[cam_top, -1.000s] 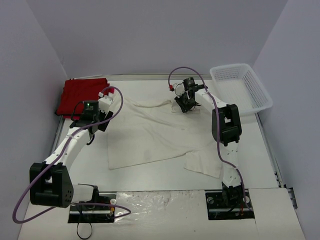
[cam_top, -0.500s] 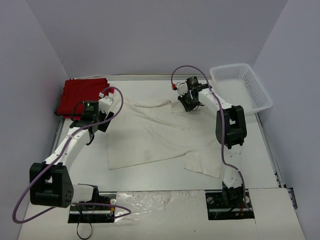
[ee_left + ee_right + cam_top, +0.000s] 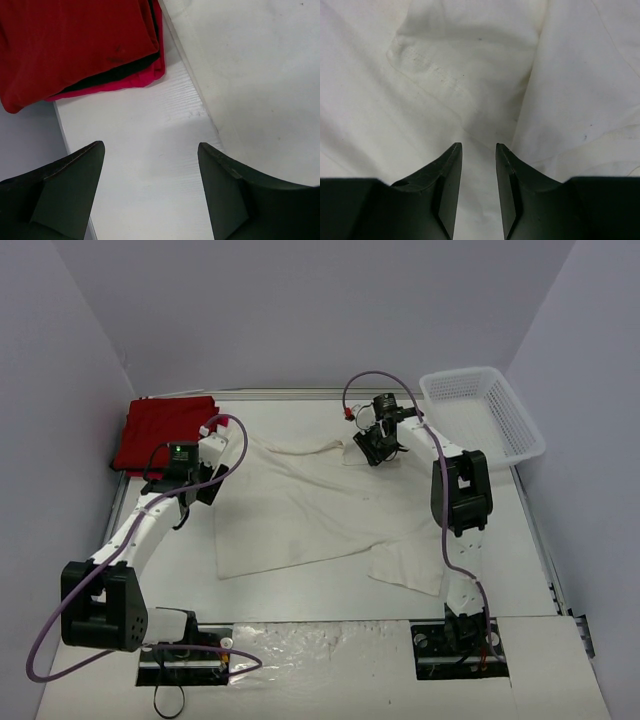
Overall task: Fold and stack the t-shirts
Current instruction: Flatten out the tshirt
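Observation:
A large cream-white t-shirt [image 3: 310, 510] lies spread flat across the middle of the table. Folded red t-shirts [image 3: 160, 430] are stacked at the back left corner. My left gripper [image 3: 200, 475] hovers open over bare table between the red stack [image 3: 75, 40] and the cream shirt's left edge [image 3: 260, 75], with nothing between its fingers [image 3: 150, 150]. My right gripper [image 3: 372, 452] is low over the cream shirt's far right shoulder. Its jaws [image 3: 478, 146] stand a narrow gap apart, and wrinkled cloth [image 3: 470, 75] lies below them, ungripped.
A white mesh basket [image 3: 485, 415] stands at the back right corner, right of the right arm. The table's left edge and the side wall run close beside the left gripper. Purple cables loop above both arms.
The right gripper shifted slightly to the right, closed on the shoulder cloth, and its jaws have now parted again. The left arm stayed put.

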Controlling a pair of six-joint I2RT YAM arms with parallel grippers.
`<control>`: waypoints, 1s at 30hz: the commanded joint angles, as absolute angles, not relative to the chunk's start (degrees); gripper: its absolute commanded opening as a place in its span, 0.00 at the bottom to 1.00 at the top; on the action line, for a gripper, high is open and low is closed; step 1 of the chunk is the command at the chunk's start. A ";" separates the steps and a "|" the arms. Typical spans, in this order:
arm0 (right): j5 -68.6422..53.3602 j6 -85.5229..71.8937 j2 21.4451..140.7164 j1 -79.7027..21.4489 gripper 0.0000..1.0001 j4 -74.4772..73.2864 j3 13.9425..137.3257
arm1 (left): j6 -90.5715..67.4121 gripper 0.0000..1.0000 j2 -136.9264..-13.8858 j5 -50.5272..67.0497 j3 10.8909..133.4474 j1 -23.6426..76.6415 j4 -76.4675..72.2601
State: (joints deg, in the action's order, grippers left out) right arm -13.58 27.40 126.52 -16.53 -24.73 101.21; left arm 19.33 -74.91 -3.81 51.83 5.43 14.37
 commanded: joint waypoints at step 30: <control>-12.39 27.16 128.68 -17.05 0.00 -27.86 106.79 | 19.34 0.74 -76.20 -2.64 52.38 5.01 14.15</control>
State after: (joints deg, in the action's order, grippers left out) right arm -13.45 27.29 131.24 -16.62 -25.69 105.56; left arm 19.38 -76.84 -2.87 51.83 5.43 14.31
